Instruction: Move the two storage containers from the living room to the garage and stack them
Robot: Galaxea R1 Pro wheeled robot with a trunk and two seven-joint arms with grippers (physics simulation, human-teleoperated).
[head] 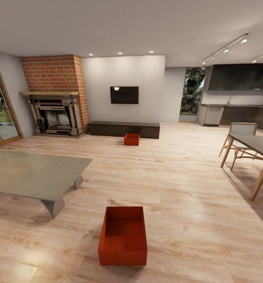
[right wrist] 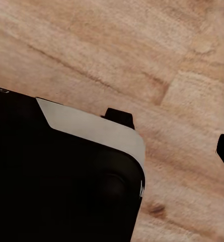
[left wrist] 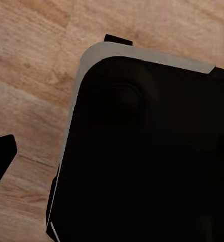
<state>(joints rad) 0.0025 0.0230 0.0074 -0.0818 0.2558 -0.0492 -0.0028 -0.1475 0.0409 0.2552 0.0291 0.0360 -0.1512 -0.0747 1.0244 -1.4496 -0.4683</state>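
Living room, start of transfer: one storage container (head: pixel 123 236) sits on the wood-plank floor (head: pixel 178 177) directly ahead and near, the other container (head: pixel 132 139) lies far off, just before the long dark bench (head: pixel 123 129). Both stand open-side up, presumably awaiting pickup. Wrist views face the planks past the robot's dark base (left wrist: pixel 152 151); whether either tool is spread or pressed together cannot be told.

In the left wrist view we see a large black body panel (left wrist: pixel 152 156) with a rounded corner, edged by a pale grey band (left wrist: pixel 91 55) that curves around that corner, and a soft round bulge moulded into the black near it. A small black tab (left wrist: pixel 118 39) juts out past the grey band. The right wrist view gives us the same look: a black rounded panel (right wrist: pixel 56 186), a pale grey strip (right wrist: pixel 91 130) and a small black tab (right wrist: pixel 119 116).
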